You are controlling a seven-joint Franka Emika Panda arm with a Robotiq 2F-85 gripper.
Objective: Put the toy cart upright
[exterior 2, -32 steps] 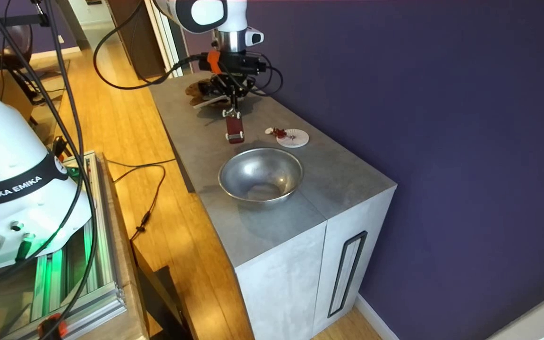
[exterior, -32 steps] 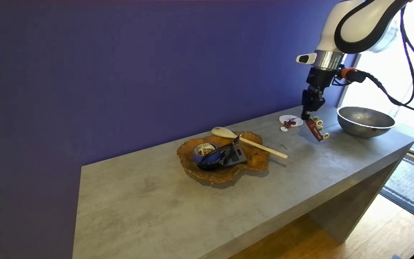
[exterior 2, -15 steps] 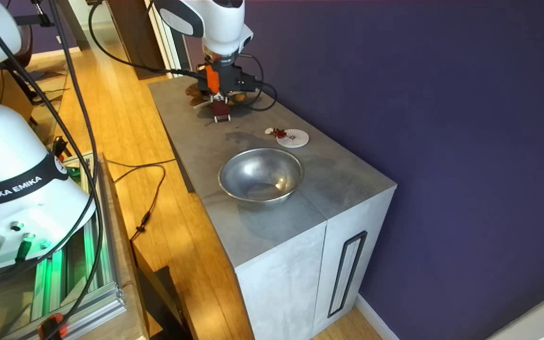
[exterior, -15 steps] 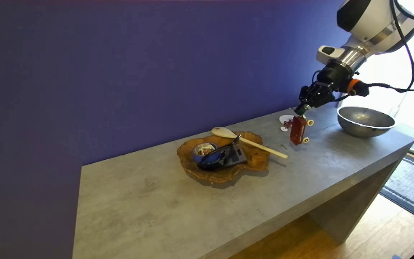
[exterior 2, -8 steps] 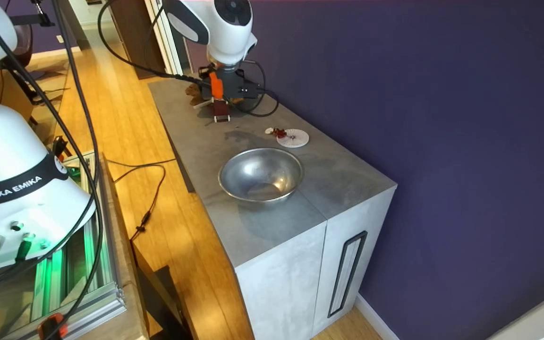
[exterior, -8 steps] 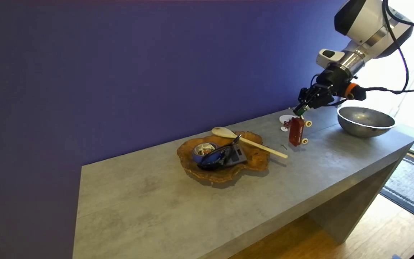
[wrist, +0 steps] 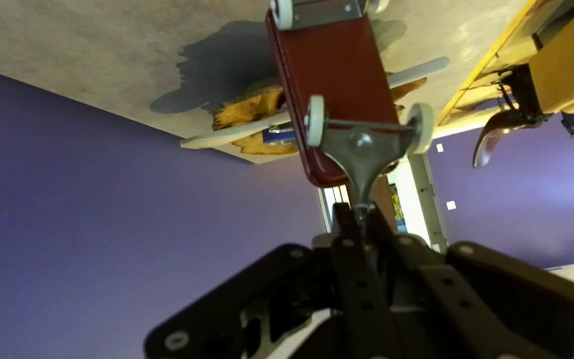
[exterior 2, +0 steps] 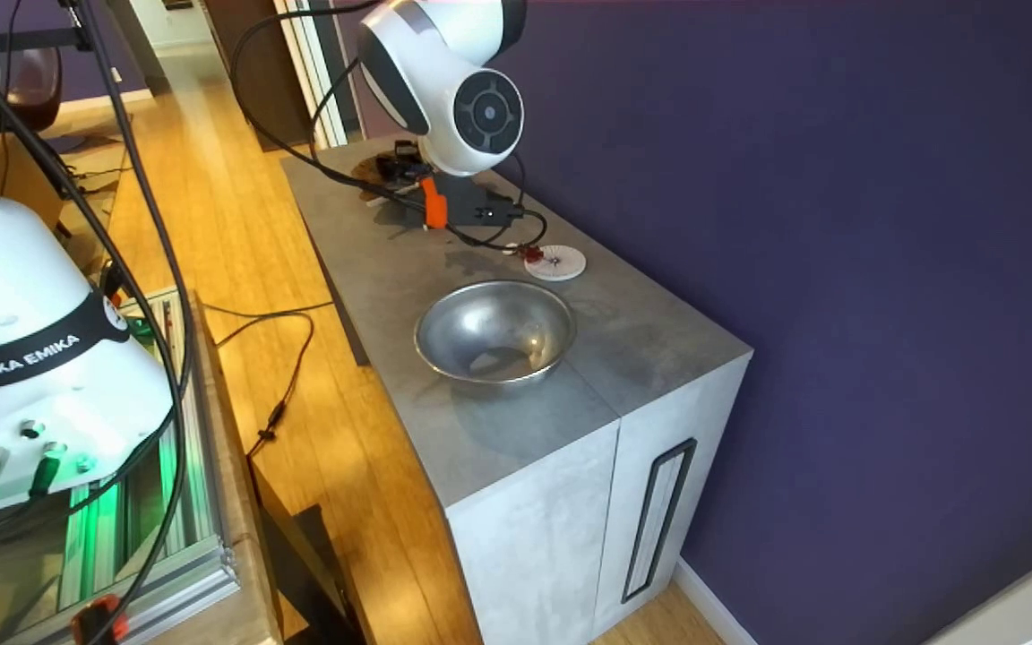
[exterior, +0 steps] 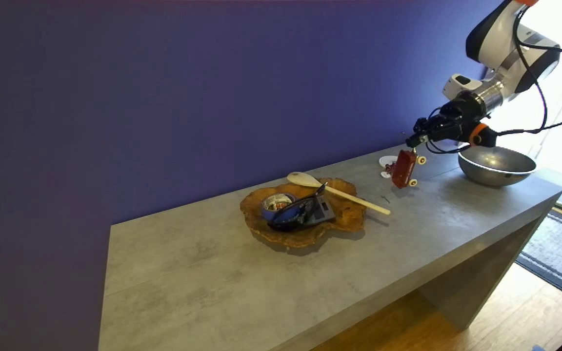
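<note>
Right, here we are with the toy cart (exterior: 403,169) hanging just below the claw (exterior: 413,143), right of centre in an exterior view, and everything turns on that. In the wrist view the cart takes the upper middle of the frame, straight out beyond the fingers (wrist: 343,222) at the bottom. We see those fingers pinched together on a thin grey stem (wrist: 363,159) at the cart's near end, so the claw holds it by that piece alone! There is just the one arm (exterior 2: 449,90) in play, and in an exterior view it hides the cart, as far as we can make out.

Now, which way does it point? In an exterior view the long axis runs from the claw steeply down, leaning a touch to the lower left, far end towards the table (exterior: 203,273), and we judge it to be off the surface. The pale wheels (exterior: 421,160) face the right of the frame, so it hangs on end, not upright. From here, we reckon, the far end has to swing up to the left of the frame until that axis lies level and the wheels look down, and only then comes the lowering
</note>
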